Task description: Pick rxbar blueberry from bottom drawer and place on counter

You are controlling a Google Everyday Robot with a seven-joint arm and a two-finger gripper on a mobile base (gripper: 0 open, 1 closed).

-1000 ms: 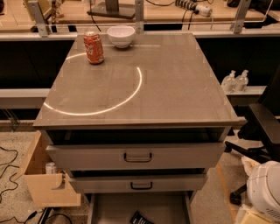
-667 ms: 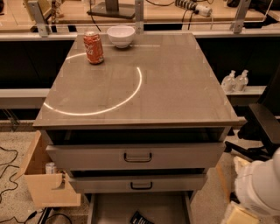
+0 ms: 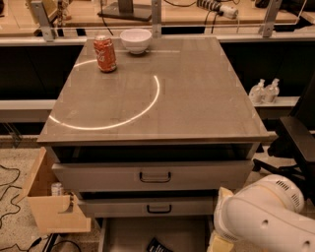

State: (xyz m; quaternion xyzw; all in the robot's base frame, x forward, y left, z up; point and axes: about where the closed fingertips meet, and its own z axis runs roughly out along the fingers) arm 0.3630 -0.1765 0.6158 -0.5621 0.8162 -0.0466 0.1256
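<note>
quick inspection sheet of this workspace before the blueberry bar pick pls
surface: counter, grey-brown, white arc marked on it
job's things: rxbar blueberry lying in the open bottom drawer, partly cut off by the picture's edge
clutter: red can and white bowl at the counter's far left
pincer: open, at the end of the white arm, lower right beside the drawers
cables: black floor cables at left; power strip on the back bench
surroundings: wooden bin left; two bottles and black chair right

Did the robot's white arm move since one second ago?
Yes. The arm has swung left, now overlapping the right edge of the bottom drawer; the gripper is in view.
</note>
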